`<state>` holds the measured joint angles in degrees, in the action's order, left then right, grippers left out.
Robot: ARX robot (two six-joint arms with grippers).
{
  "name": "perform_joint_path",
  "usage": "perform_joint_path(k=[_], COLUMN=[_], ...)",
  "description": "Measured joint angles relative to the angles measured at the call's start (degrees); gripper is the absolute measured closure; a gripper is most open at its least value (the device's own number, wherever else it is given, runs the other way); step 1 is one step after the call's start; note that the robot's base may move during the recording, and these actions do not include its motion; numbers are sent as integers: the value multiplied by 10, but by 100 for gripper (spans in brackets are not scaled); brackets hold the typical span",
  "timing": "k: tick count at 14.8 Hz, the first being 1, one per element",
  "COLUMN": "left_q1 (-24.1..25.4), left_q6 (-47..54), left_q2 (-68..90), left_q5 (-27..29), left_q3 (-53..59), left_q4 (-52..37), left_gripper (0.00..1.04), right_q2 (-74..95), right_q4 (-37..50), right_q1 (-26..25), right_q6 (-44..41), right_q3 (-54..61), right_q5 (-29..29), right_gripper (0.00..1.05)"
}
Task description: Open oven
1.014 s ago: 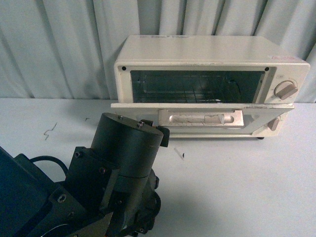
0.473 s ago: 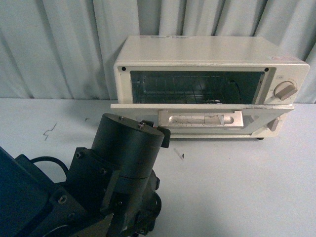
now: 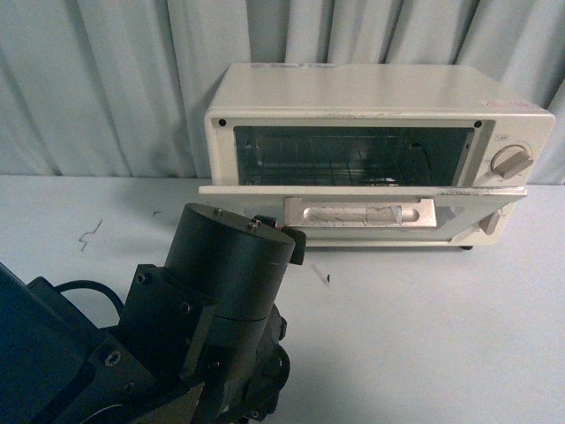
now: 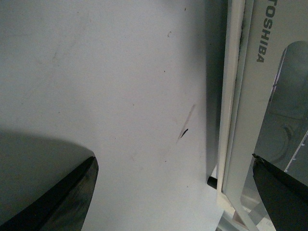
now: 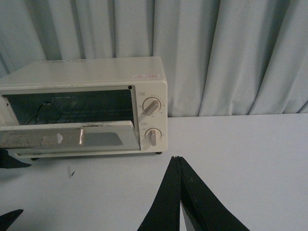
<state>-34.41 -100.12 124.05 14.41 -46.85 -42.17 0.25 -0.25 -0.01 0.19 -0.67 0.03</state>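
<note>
The cream-white Toshiba oven (image 3: 371,97) stands at the back of the white table. Its drop-down door (image 3: 353,212) hangs down and open, bar handle (image 3: 360,212) facing up, wire rack visible inside. My left gripper (image 4: 178,192) is open, just before the door's left half (image 4: 231,144), one finger (image 4: 284,192) over the door's edge, holding nothing. In the front view my left arm (image 3: 221,291) hides the gripper. My right gripper (image 5: 177,161) is shut and empty, well in front of the oven (image 5: 86,103) and off to its right.
Grey curtains (image 3: 106,79) hang behind the table. Two beige knobs (image 3: 510,162) sit on the oven's right side. A small dark mark (image 3: 327,278) lies on the table (image 3: 441,336) before the door.
The oven door has dropped very slightly lower. My left arm has barely moved.
</note>
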Motion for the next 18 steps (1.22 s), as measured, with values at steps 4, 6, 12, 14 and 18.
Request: perform_joint_path(k=[4, 6, 12, 14, 18], left_q1=[0, 0, 0, 0, 0], left_q6=[0, 0, 0, 0, 0], left_q2=[0, 0, 0, 0, 0], left_q5=[0, 0, 0, 0, 0], left_q3=[0, 0, 0, 0, 0], left_q4=[0, 0, 0, 0, 0], left_gripper=[7, 7, 7, 7, 7], right_q2=[0, 0, 0, 0, 0], right_q4=[0, 0, 0, 0, 0], right_q1=[0, 0, 0, 0, 0], right_q6=[0, 0, -1, -1, -1], right_q3=[0, 0, 0, 0, 0], right_q5=[0, 0, 0, 0, 0], right_gripper=[103, 103, 84, 64, 24])
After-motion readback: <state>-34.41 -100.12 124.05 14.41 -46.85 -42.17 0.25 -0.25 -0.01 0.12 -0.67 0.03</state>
